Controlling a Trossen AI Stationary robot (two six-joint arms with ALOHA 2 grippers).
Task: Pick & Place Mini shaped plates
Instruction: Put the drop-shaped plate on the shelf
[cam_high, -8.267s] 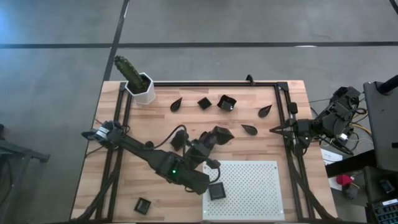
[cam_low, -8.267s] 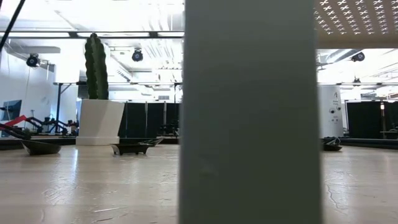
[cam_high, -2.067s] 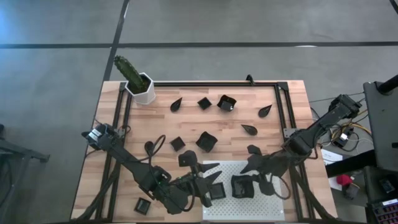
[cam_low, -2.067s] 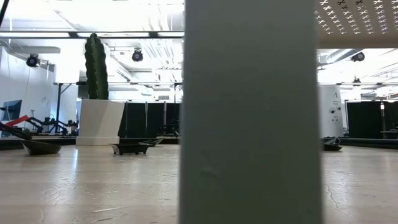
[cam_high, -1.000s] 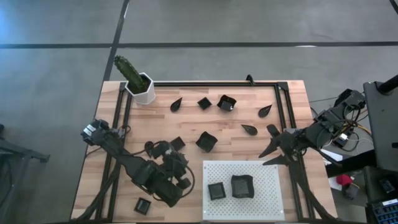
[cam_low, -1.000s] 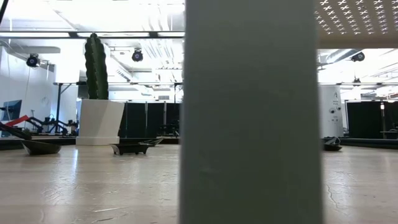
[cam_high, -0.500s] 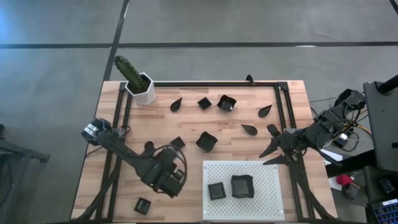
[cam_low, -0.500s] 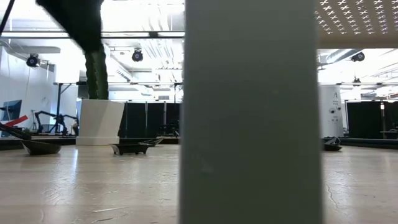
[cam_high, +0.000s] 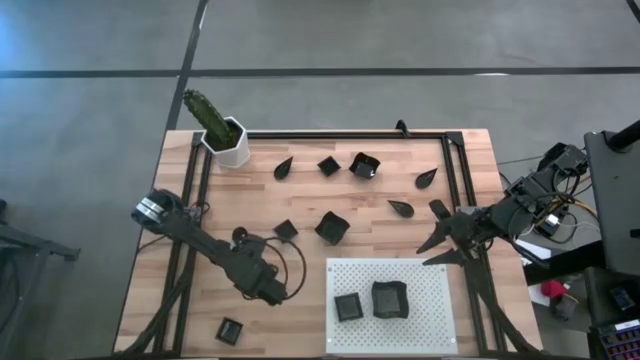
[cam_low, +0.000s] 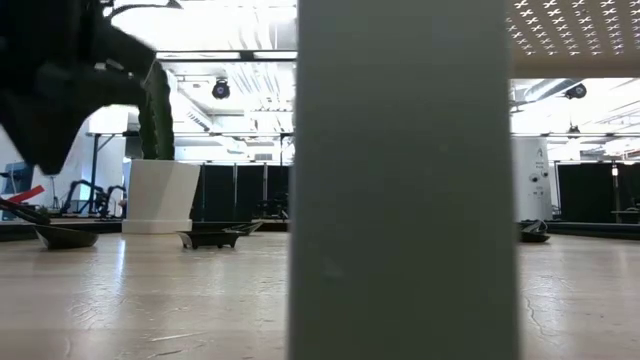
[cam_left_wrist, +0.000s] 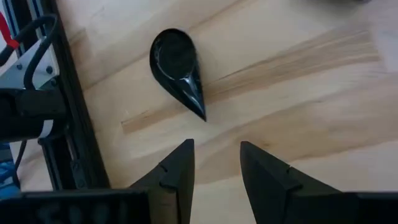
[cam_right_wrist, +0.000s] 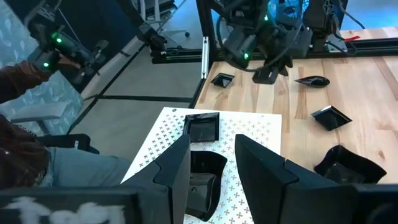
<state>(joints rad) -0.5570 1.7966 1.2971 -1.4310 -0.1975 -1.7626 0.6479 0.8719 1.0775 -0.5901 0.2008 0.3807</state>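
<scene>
Left gripper (cam_left_wrist: 214, 165) (fingers parted, empty) hovers near teardrop plate (cam_left_wrist: 178, 70); right gripper (cam_high: 432, 243) open.

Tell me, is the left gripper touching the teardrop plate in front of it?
Apart. The left wrist view shows bare wood between the open left gripper and the teardrop plate.

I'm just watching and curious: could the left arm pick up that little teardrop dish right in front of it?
Probably yes. The left gripper hangs just short of the teardrop dish, its fingers open and empty, with only bare wooden table between them.
</scene>
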